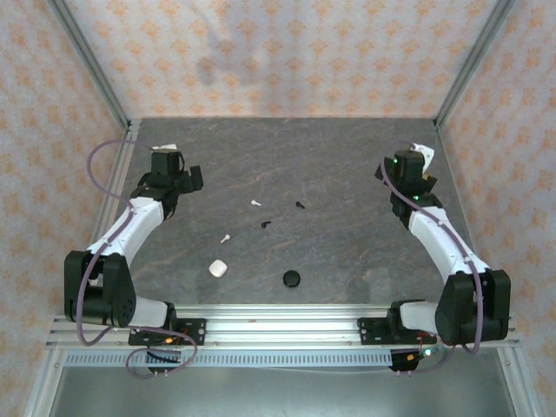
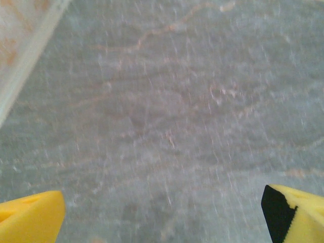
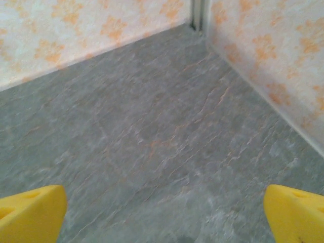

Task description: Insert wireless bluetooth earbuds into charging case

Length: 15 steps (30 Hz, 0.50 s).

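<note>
Two white earbuds [image 1: 255,203] [image 1: 225,237] and two black earbuds [image 1: 300,206] [image 1: 265,224] lie loose in the middle of the dark stone-patterned table. A small white charging case [image 1: 217,268] and a round black charging case [image 1: 291,278] sit nearer the front. My left gripper [image 1: 165,151] hovers at the far left, well away from them. Its yellow fingers [image 2: 30,217] stand wide apart over bare table, so the left gripper [image 2: 162,217] is open. My right gripper [image 1: 417,153] is at the far right, also open [image 3: 164,217] and holding nothing.
Patterned walls with metal corner posts [image 1: 91,65] close in the table on three sides. The right wrist view looks into the back right corner [image 3: 198,20]. An aluminium rail [image 1: 278,326] with both arm bases runs along the near edge.
</note>
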Motion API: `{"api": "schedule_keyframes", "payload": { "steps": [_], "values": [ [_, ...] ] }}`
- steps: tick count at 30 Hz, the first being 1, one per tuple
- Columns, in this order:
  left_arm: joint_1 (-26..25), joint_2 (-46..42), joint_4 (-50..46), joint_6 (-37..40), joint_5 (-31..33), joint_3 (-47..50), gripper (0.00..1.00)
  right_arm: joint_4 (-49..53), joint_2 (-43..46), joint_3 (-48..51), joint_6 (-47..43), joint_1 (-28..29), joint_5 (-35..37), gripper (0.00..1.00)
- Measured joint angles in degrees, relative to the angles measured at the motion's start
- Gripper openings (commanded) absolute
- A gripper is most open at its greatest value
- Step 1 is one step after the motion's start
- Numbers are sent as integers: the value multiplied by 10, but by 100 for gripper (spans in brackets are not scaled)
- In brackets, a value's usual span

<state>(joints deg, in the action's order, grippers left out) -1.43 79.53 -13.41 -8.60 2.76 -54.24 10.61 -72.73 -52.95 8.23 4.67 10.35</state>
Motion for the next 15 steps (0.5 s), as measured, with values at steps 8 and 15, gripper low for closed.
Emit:
{"api": "schedule_keyframes", "payload": {
  "steps": [8, 15],
  "values": [
    [0, 0, -125, -33, -102, -20, 90, 130, 8, -39, 55, 0, -73, 94],
    [-38, -22, -242, -96, -134, -17, 83, 204, 7, -37, 98, 37, -129, 84]
  ]
}}
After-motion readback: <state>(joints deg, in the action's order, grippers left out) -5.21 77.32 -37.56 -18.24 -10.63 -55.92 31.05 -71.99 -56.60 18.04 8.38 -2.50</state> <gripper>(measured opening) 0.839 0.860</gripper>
